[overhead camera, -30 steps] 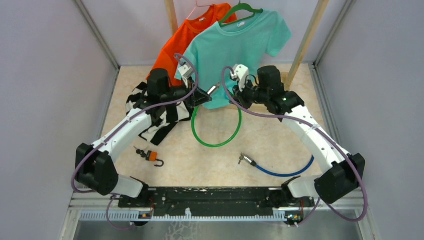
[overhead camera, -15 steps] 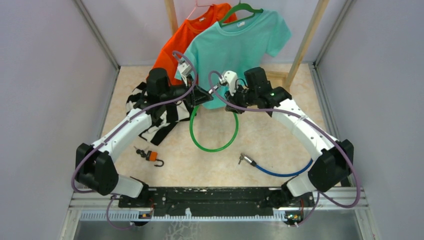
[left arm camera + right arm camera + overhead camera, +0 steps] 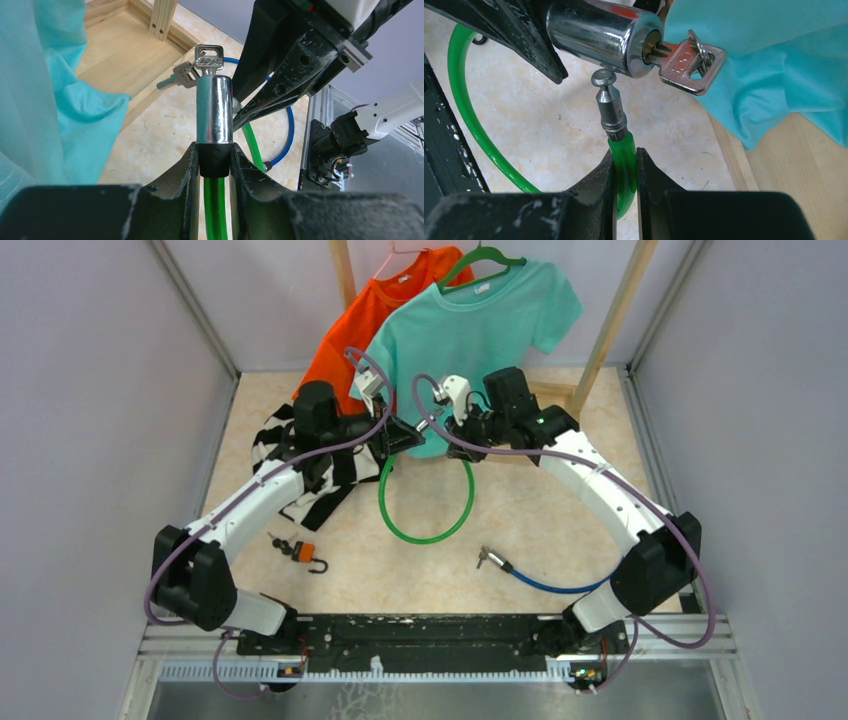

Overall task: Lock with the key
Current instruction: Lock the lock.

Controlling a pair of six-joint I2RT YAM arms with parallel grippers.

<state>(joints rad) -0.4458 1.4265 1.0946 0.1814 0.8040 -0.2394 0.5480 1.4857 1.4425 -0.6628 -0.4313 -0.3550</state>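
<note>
- Writing: the key (image 3: 209,56) has raised letters on its head. It looks like "LOCK", but I can't read it for sure. No other label is legible.
- The key is seated in the end face of the chrome lock barrel (image 3: 214,112). A second key (image 3: 175,77) hangs off the same ring.
- Left gripper (image 3: 214,160): jaws pinched on the black collar at the barrel's base. The barrel sticks out past the fingertips, with the green cable (image 3: 216,210) running back between them.
- Right gripper (image 3: 624,165): jaws clamped on the green cable's other end, just below the metal pin (image 3: 609,107).
- The pin's knobbed head sits right under the barrel's key end and isn't inserted. Can't tell whether it touches.
- Both ends are held in the air beside the teal shirt (image 3: 774,50), and the cable loop hangs down towards the table (image 3: 560,510).
</note>
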